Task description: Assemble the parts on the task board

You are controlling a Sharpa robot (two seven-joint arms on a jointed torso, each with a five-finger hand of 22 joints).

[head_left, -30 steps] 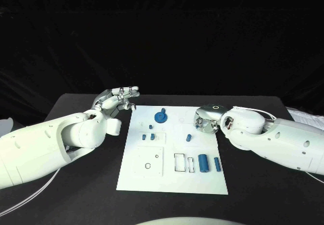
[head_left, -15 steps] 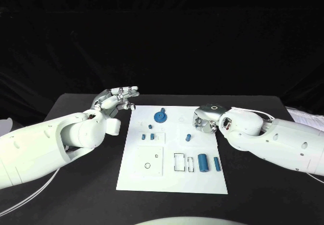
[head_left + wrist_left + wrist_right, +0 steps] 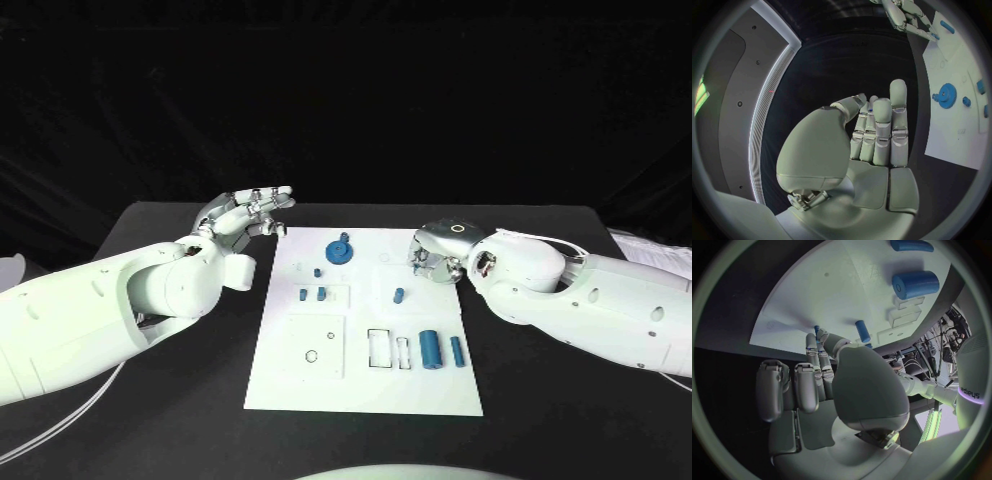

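The white task board (image 3: 368, 330) is laid flat in the middle of the black table (image 3: 173, 400), between the two arms. On its far part a blue gear (image 3: 340, 250) is seen, with a small blue peg (image 3: 319, 269) close beside it. Nearer the middle, two small blue blocks (image 3: 313, 295) are set side by side, and a short blue pin (image 3: 398, 295) lies apart from them toward the right hand's side. On the near part, a thick blue cylinder (image 3: 431, 347) and a thinner blue rod (image 3: 459, 348) are laid side by side, with a small white rectangle (image 3: 402, 351) just beside a rectangular recess. The left hand (image 3: 248, 213) is held at the board's far left corner, just off its edge, empty, with its fingers (image 3: 879, 130) raised close together and slightly curled. The right hand (image 3: 440, 252) is held over the board's far right edge; its fingers (image 3: 811, 375) are curled inward, and whether anything is pinched in them cannot be told.
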